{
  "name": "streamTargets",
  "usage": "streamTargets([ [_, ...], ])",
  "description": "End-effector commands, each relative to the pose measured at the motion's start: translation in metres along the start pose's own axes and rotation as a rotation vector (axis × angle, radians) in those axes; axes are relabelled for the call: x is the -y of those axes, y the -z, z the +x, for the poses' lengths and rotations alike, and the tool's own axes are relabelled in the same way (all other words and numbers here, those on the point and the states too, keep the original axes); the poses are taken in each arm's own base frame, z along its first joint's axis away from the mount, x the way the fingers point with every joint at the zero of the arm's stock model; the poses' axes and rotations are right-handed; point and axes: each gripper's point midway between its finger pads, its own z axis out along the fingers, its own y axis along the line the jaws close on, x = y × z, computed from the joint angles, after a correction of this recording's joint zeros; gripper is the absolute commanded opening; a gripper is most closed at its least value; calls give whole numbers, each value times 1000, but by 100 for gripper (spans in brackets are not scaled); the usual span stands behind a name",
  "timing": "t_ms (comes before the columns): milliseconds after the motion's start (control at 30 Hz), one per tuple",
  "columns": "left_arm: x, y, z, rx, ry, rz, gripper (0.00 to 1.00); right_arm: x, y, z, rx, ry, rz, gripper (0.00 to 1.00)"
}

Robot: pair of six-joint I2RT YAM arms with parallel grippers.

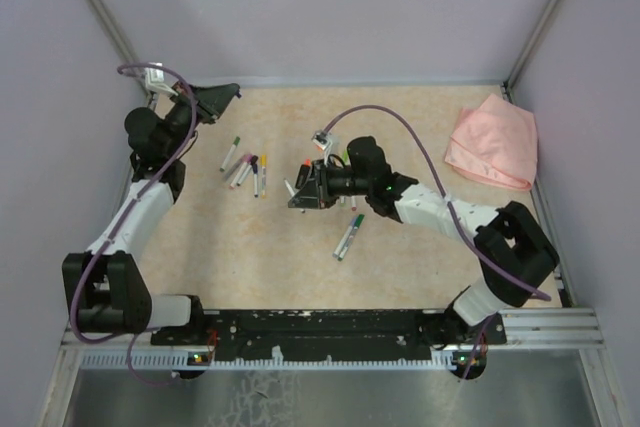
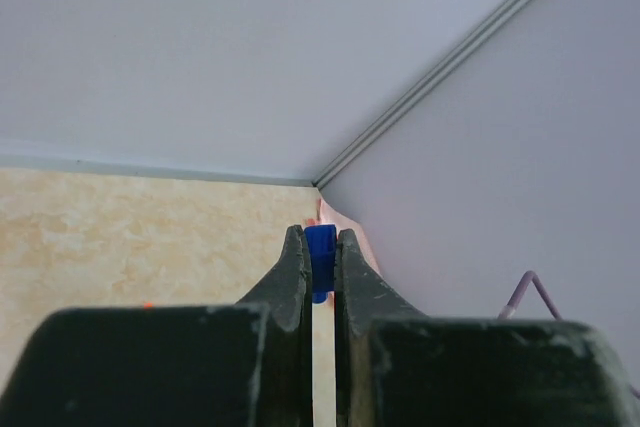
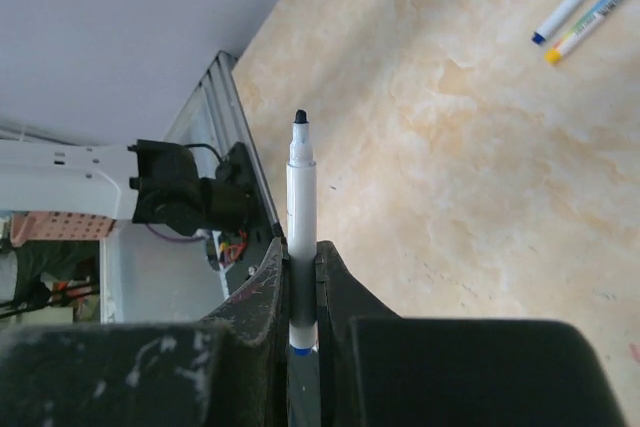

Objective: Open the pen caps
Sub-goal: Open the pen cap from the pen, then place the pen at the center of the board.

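My left gripper [image 1: 230, 93] is raised at the back left corner and shut on a small blue pen cap [image 2: 320, 253], which sits pinched between its fingertips [image 2: 320, 243]. My right gripper [image 1: 300, 190] hangs over the middle of the table, shut on a white pen barrel [image 3: 301, 197]. The barrel's dark tip [image 3: 300, 117] is bare and sticks out past the jaws. Several capped pens [image 1: 246, 167] lie in a loose cluster left of centre. Two pens, one with a green cap [image 1: 349, 235], lie side by side just in front of the right gripper.
A crumpled pink cloth [image 1: 492, 143] lies at the back right corner and peeks out behind the left fingertips [image 2: 350, 232]. Grey walls close in the beige tabletop [image 1: 420, 247] on three sides. Several pen ends [image 3: 575, 2] show in the right wrist view's top right.
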Motion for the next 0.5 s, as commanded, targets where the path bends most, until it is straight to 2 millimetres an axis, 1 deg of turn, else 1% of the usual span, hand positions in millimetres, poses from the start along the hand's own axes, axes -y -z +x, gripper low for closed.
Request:
streamTargets([
  [0,17,-4,-16,36,-118,46,0,-9,18,-4,8,61,53,0],
  [67,17,-2,-5,-23,-115,61,0,16,28,-5,33,53,205,0],
  [100,17,0,2,-55,-104,68,0,32,36,-5,49,41,300,0],
  [200,14,12,30,-153,-31,86,0,76,68,-4,102,11,539,0],
  [333,2,36,69,-244,61,65,0,121,107,-2,147,-41,739,0],
  [400,-4,48,85,-268,86,47,0,139,122,1,142,-59,816,0],
  [467,-8,58,98,-288,106,30,0,154,131,5,126,-69,867,0],
])
